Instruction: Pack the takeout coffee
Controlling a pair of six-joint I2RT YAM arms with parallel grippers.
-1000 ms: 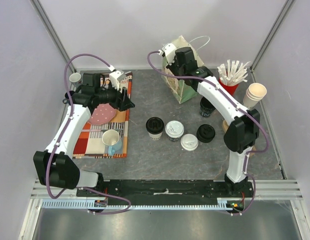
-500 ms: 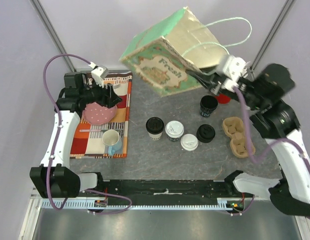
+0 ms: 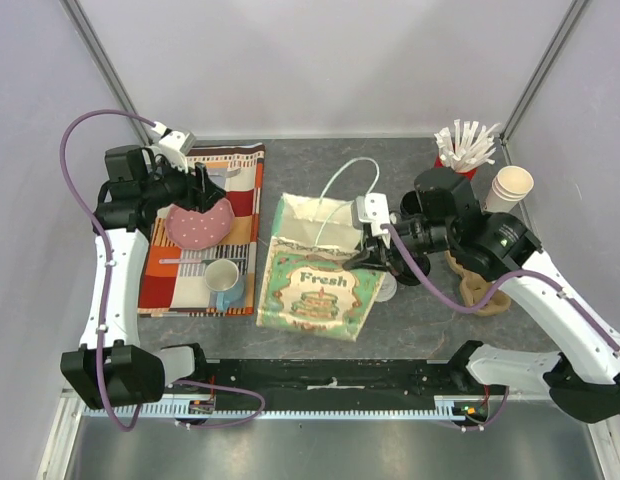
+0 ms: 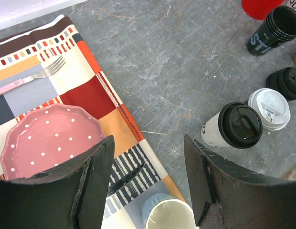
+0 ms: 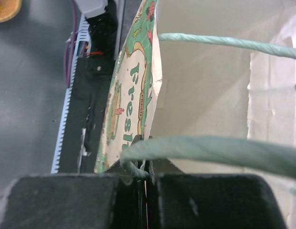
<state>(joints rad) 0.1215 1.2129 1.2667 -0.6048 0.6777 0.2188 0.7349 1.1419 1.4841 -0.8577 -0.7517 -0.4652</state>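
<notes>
My right gripper (image 3: 362,256) is shut on the rim of the green-and-cream "Fresh" paper bag (image 3: 315,285). It holds the bag tilted, mouth toward the back, over the middle of the table. The right wrist view shows the jaws (image 5: 147,174) pinching the rim by a green cord handle (image 5: 210,148). In the top view the bag and arm hide most of the cups; only a bit of one white lid (image 3: 387,291) shows. The left wrist view shows a white-lidded coffee cup (image 4: 271,107) beside a pale cup with a black lid (image 4: 234,126). My left gripper (image 3: 205,188) is open and empty over the placemat (image 4: 90,95).
A pink dotted plate (image 3: 195,225), a fork (image 3: 185,260) and a blue-and-white mug (image 3: 222,278) lie on the placemat. A loose black lid (image 4: 287,82) and black cups (image 4: 274,28) are at right. A cardboard carrier (image 3: 482,292), a red cup of wrapped sticks (image 3: 465,150) and stacked paper cups (image 3: 512,186) stand far right.
My right arm has swung the bag from the back of the table, up high, then down over the middle, covering the cups in the top view. My left arm has drawn back to the left.
</notes>
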